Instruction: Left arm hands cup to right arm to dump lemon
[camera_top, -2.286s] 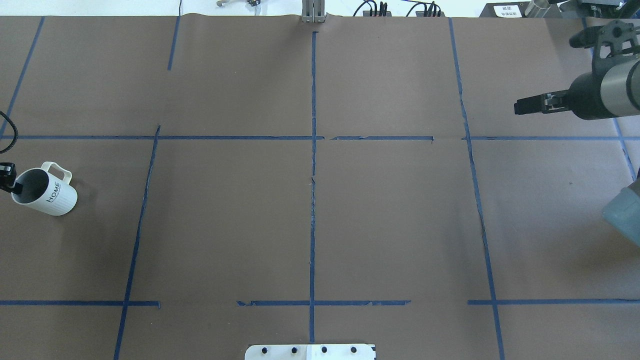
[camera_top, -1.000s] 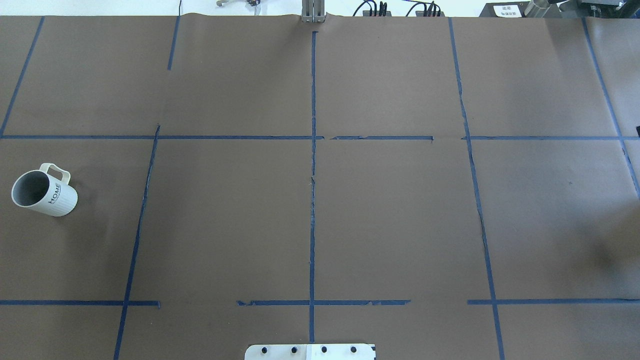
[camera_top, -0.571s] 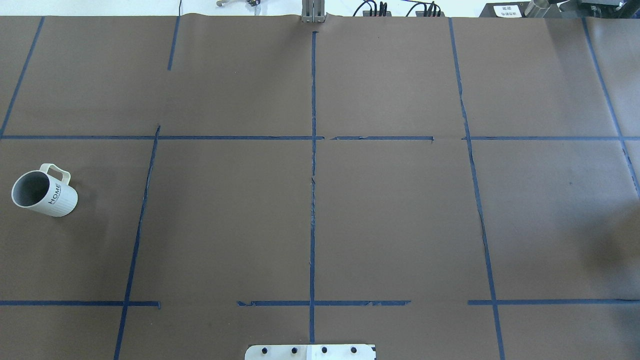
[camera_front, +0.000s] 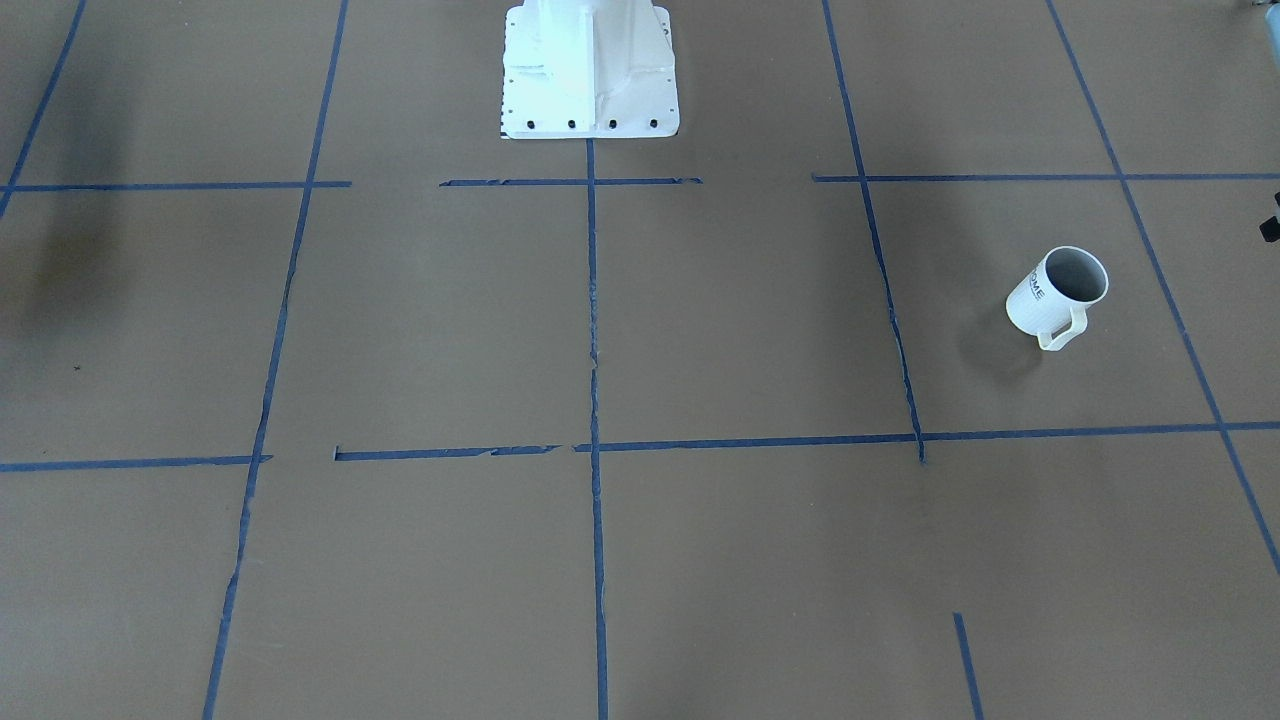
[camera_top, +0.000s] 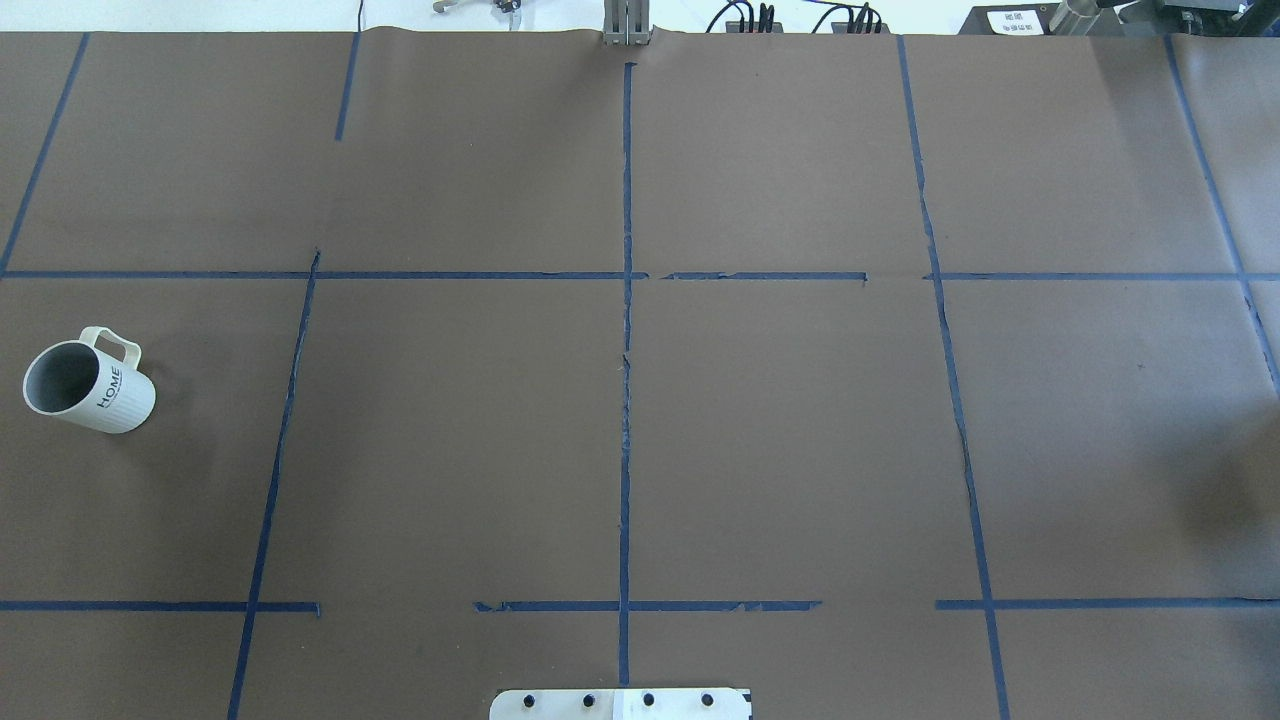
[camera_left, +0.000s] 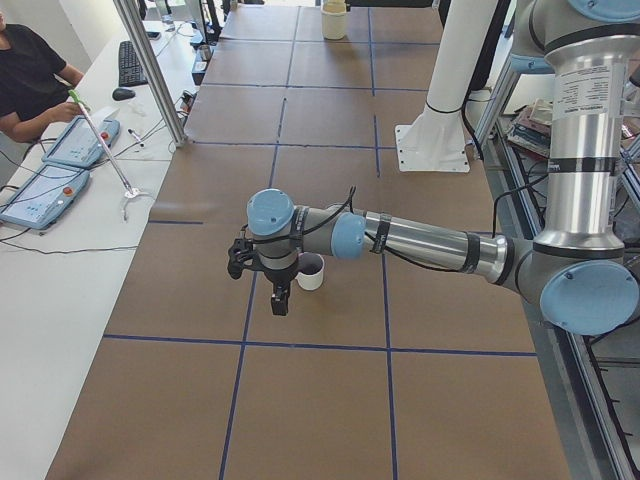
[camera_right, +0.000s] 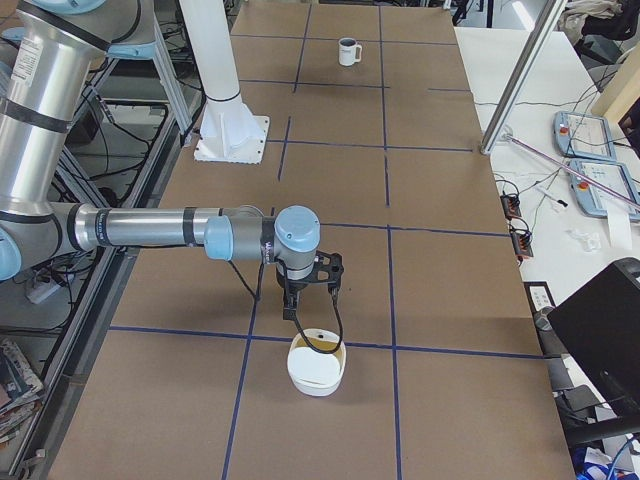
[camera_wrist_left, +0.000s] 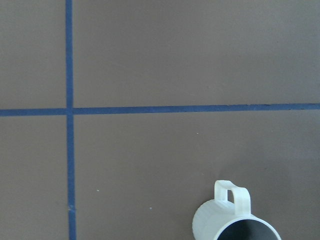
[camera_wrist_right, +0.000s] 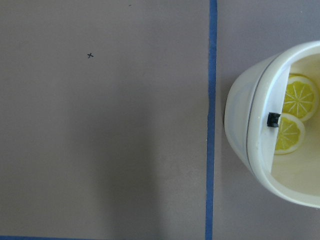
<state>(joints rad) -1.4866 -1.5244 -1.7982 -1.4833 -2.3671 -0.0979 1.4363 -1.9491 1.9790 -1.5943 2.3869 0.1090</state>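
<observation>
The cup (camera_top: 88, 380) stands upright on the brown table at the far left of the overhead view; its grey inside looks empty. It also shows in the front-facing view (camera_front: 1057, 296), the left wrist view (camera_wrist_left: 232, 220) and far off in the exterior right view (camera_right: 348, 51). The left gripper (camera_left: 273, 288) hangs just beside the cup (camera_left: 311, 272); it is open. The lemon (camera_wrist_right: 300, 98) lies in a white bowl (camera_wrist_right: 250, 125) under the right wrist camera, next to a second slice face. The right gripper (camera_right: 312, 300) hovers just above that bowl (camera_right: 317, 367); it is open.
Blue tape lines divide the brown table cover. The robot's white base (camera_front: 590, 70) stands at the table's near edge. Operators' tablets (camera_left: 75, 140) and cables lie on a white bench beyond the far edge.
In the overhead view, the left gripper tip at the cup's rim and the right gripper at the right edge have both left the frame. The cup has stayed in place.
</observation>
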